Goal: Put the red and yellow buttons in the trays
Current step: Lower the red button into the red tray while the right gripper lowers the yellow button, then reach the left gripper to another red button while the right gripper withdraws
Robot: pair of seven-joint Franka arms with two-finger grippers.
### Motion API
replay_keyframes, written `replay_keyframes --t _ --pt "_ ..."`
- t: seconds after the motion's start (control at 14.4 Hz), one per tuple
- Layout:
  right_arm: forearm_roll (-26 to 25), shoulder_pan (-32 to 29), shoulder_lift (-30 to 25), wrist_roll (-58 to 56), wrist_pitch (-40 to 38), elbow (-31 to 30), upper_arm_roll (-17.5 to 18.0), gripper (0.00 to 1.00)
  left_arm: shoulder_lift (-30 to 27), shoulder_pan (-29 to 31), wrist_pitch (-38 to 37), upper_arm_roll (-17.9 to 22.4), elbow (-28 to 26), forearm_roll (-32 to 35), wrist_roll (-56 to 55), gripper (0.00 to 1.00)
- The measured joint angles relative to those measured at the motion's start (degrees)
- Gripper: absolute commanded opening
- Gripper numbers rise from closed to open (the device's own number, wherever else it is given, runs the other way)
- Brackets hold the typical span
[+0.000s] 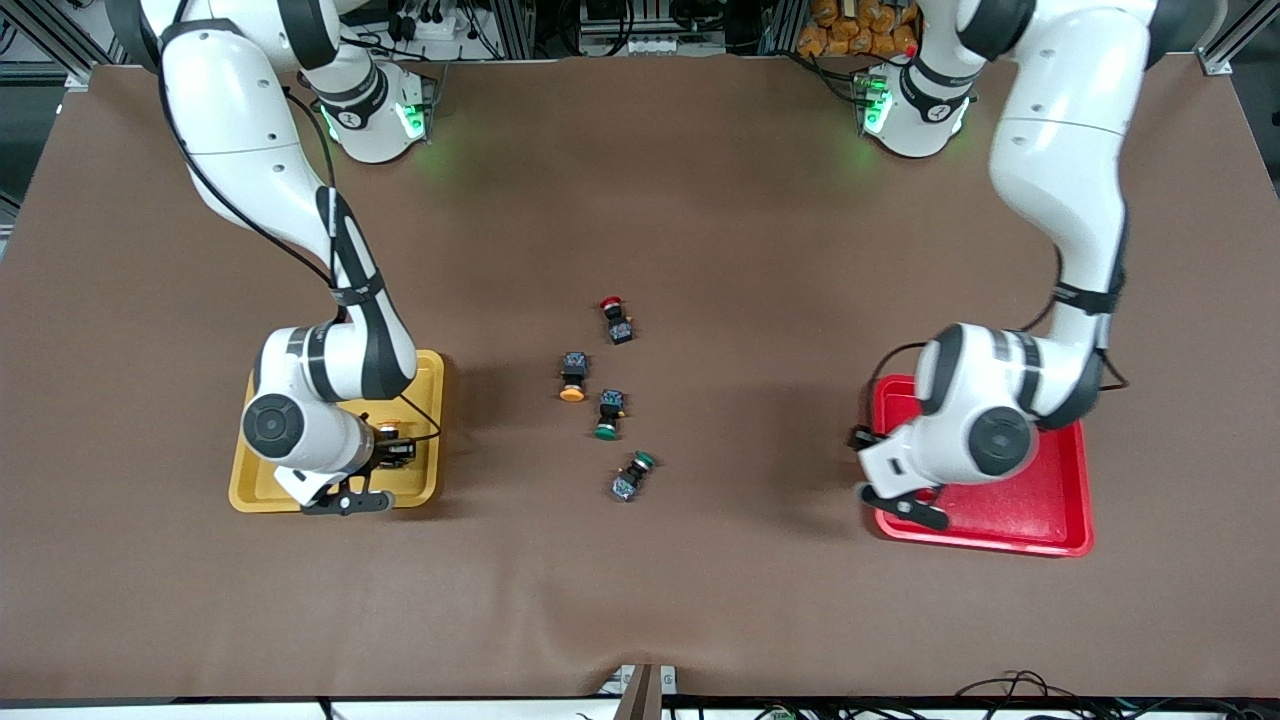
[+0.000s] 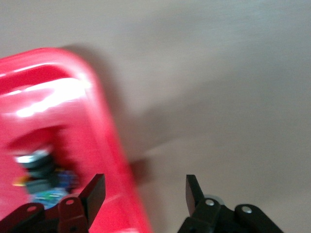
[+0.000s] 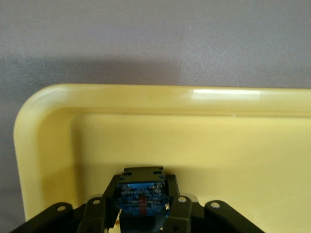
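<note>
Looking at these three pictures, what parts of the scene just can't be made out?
- Left gripper: the front view hides its fingers under the arm's own wrist, over the red tray.
- Button in the red tray: left wrist view, blurred; its cap colour is unclear.
- Held button: right wrist view, cut off at the edge by the right gripper; cap unseen over the yellow tray.

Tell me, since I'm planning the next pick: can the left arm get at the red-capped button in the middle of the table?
Probably yes. The left gripper stands open over the red tray's rim holding nothing, and the red-capped button lies on bare cloth with nothing between them.
</note>
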Motion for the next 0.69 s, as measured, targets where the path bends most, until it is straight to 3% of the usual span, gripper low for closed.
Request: replay_keyframes --t 0.07,0.21,0.28,0.48,0.69 --pt "0.0 0.1 -0.2 -0.2 0.3 -0.5 0.0 0.00 -0.5 -1.6 -0.8 -0.5 0.0 0.0 -2.9 0.87" --pt "0.0 0.2 -0.3 -0.5 0.6 -0.8 0.0 0.71 -1.4 -3.2 -1.7 -2.9 0.0 0.0 -9.8 0.91" --pt "0.0 0.2 -0.4 -0.6 0.6 -0.8 0.0 1.00 -1.6 -3.3 -1.9 -4.9 0.0 0.0 -13.8 0.92" --pt "0.0 0.2 -0.3 -0.7 0.6 -1.2 -0.1 1.00 -1.8 -5.6 -2.0 -9.5 0.0 0.0 -29.5 0.95" --pt "0.0 0.2 -0.6 -1.0 -0.4 -1.2 -0.1 1.00 -1.7 -11.8 -2.1 -10.2 0.0 -0.8 -45.9 0.95"
